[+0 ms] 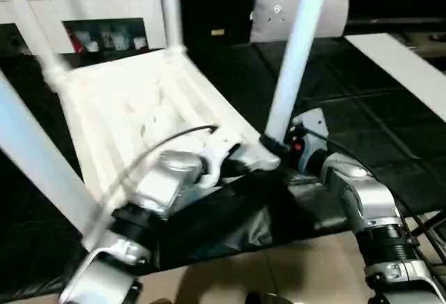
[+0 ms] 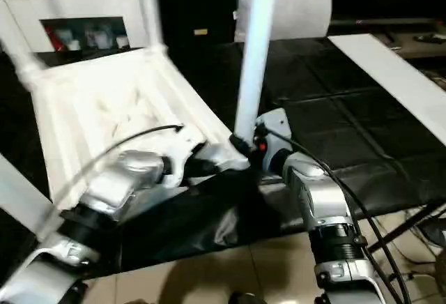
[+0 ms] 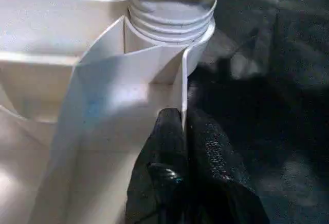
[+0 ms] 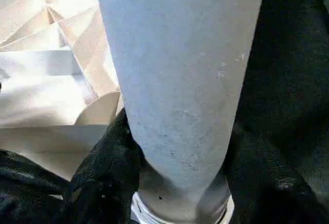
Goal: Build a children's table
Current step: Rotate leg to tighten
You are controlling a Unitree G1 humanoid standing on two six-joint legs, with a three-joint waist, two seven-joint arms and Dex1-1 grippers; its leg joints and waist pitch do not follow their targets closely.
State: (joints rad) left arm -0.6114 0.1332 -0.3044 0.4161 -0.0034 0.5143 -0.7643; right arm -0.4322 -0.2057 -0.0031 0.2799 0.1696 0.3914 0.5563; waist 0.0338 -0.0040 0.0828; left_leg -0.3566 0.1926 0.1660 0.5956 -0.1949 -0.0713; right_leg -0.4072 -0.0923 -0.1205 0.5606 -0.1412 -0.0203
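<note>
The children's table lies upside down on the black mat, its ribbed white underside (image 1: 132, 116) facing up. Three legs (image 1: 171, 11) (image 1: 35, 39) (image 1: 42, 171) stand in their corner sockets. A fourth leg (image 1: 296, 53) rises from the near right corner socket (image 3: 172, 13). My right gripper (image 1: 279, 147) is shut on this leg just above its threaded base, with black fingers (image 4: 103, 183) on both sides of it. My left gripper (image 1: 233, 157) is shut on the thin rim wall of the top beside that socket, its fingertips (image 3: 175, 147) pinching the wall's edge.
The black mat (image 1: 362, 123) ends at a pale tiled floor (image 1: 265, 276) close to me. A white pillow (image 1: 334, 8) stands at the back, a white cabinet (image 1: 90, 11) at the back left. A long white board (image 1: 404, 67) lies at the right.
</note>
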